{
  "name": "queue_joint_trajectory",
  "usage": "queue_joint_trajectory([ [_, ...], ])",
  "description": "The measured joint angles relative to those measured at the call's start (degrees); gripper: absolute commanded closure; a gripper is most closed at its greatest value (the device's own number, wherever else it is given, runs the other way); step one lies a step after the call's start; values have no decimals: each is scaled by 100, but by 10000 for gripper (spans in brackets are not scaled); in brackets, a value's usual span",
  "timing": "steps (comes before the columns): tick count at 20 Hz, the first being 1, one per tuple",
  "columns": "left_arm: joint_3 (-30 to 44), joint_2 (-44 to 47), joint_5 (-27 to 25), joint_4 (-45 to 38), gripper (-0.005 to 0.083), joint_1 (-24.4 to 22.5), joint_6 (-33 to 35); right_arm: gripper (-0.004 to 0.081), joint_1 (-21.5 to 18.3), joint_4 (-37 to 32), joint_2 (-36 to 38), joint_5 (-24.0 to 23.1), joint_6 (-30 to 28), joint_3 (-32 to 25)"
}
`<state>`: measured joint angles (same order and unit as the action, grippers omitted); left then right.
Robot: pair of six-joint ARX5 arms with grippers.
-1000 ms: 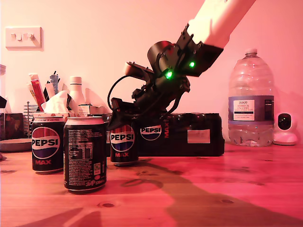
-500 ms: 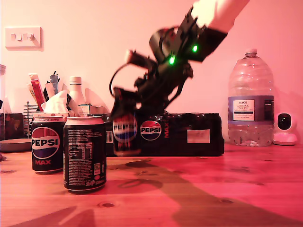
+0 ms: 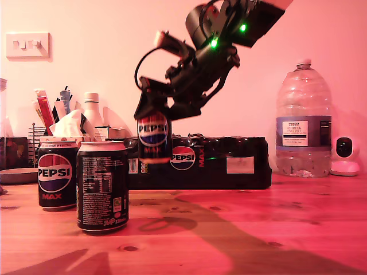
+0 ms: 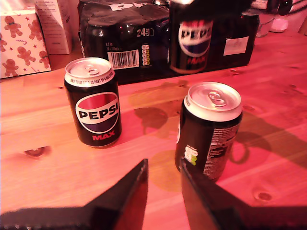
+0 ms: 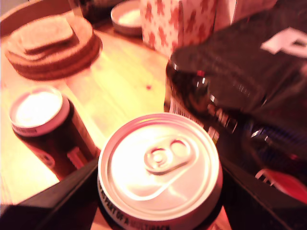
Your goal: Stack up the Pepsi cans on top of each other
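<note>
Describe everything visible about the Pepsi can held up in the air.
The lifted Pepsi can is black aluminium with a silver rim and unopened pull tab, its logo facing the exterior camera. It hangs upright, clear of the wooden table, in front of the black multipack. Only my second gripper touches it, clamping its upper sides.

Pepsi cans (image 3: pixel 103 186) black, silver rims, red-white-blue logo.

Arm (image 3: pixel 252 17): pale upper casing, black lower housing, two green indicator lights, looped black cable; black wedge-shaped end effector fingers (image 4: pixel 129 196).
</note>
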<state>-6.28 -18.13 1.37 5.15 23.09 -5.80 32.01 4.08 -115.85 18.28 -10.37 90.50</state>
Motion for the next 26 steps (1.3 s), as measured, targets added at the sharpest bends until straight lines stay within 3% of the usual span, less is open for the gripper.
queue_joint_trajectory([
  [15, 0, 0, -98, -269, 588, -199, 68, 452, 37, 741, 92, 328, -26, -31],
  [21, 243, 0, 138, -796, 579, -527, 107, 452, 72, 774, 785, 323, -205, -109],
  [23, 343, -2, 229, -894, 491, -651, 127, 452, 109, 774, 1110, 326, -295, -109],
  [26, 345, -63, 262, -1257, 278, -868, 214, 452, 140, 767, 1523, 334, -304, -275],
])
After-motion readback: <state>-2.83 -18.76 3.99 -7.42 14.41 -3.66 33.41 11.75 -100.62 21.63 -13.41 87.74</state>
